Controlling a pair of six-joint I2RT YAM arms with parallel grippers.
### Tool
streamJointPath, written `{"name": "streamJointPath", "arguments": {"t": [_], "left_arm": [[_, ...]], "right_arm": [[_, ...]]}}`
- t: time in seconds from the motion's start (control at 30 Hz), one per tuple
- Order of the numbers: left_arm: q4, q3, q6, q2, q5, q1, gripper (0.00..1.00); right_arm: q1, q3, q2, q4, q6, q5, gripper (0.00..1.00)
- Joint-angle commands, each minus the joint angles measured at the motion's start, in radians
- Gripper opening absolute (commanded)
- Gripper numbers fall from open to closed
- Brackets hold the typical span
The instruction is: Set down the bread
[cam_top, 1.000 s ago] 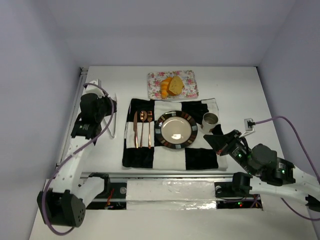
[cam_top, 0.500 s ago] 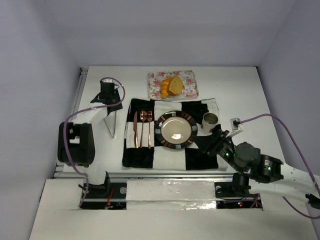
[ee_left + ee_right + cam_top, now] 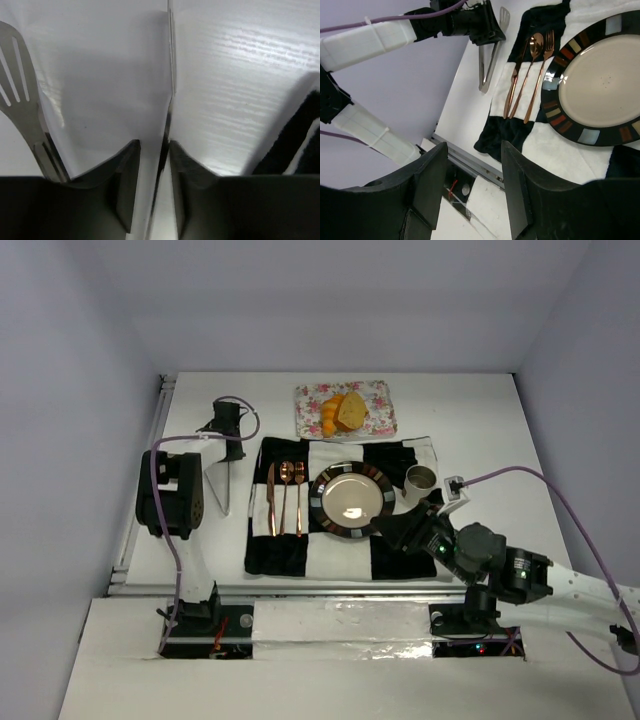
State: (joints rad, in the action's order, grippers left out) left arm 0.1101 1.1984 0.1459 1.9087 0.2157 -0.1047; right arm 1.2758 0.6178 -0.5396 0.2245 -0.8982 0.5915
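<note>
- Step in hand, as I read it: the left claw (image 3: 154,145) is taking up the tongs (image 3: 226,488), which lie on the surface just left of the checked cloth (image 3: 290,555). Its fingers stand close together with one thin tong arm running between them. Cannot tell whether they pinch it.
- To do it well: get both tong arms inside the grip (the slotted arm (image 3: 17,85) looks to pass outside the left finger). Take hold around mid-length and lift level, so the tips can open and shut on the bread.
- The right claw (image 3: 475,150) is spread and holds nothing. It sits high over the near right part of the cloth and is best kept off the plate.
- The bread (image 3: 343,412) is on the floral tray (image 3: 378,398) at the far side, with the orange croissant (image 3: 328,416) on the left against the tan slice (image 3: 353,412).
- The plate (image 3: 318,502) sits mid-cloth with nothing on it. The cup (image 3: 421,478) is just to its right; its contents are not readable.
</note>
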Motion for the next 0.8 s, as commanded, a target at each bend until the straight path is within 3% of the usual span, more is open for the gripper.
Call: {"name": "streamJointPath", "arguments": {"t": [0.0, 0.07, 0.23, 0.4, 0.57, 0.67, 0.73, 0.77], "left_arm": [[0.005, 0.041, -0.026, 0.027, 0.034, 0.002, 0.15], [0.005, 0.047, -0.029, 0.033, 0.053, 0.002, 0.01], [-0.018, 0.035, -0.008, -0.042, 0.105, 0.002, 0.00], [-0.061, 0.017, 0.050, -0.254, 0.031, 0.002, 0.00], [-0.104, -0.029, 0.162, -0.483, -0.146, 0.002, 0.00], [-0.135, -0.075, 0.242, -0.631, -0.300, 0.002, 0.00], [-0.154, -0.117, 0.283, -0.721, -0.452, 0.002, 0.00], [-0.164, -0.138, 0.308, -0.747, -0.513, 0.002, 0.00]], "right_arm": [[-0.004, -0.004, -0.019, -0.065, -0.015, -0.007, 0.52], [-0.004, -0.004, -0.029, -0.080, -0.015, -0.013, 0.51], [-0.004, 0.014, -0.101, -0.116, -0.005, -0.070, 0.39], [-0.004, 0.100, -0.258, -0.209, 0.036, -0.260, 0.23], [-0.004, 0.203, -0.414, -0.361, 0.041, -0.355, 0.19], [-0.004, 0.220, -0.505, -0.448, 0.056, -0.346, 0.07], [-0.004, 0.240, -0.569, -0.494, 0.091, -0.345, 0.12], [-0.004, 0.252, -0.588, -0.522, 0.097, -0.338, 0.19]]}}
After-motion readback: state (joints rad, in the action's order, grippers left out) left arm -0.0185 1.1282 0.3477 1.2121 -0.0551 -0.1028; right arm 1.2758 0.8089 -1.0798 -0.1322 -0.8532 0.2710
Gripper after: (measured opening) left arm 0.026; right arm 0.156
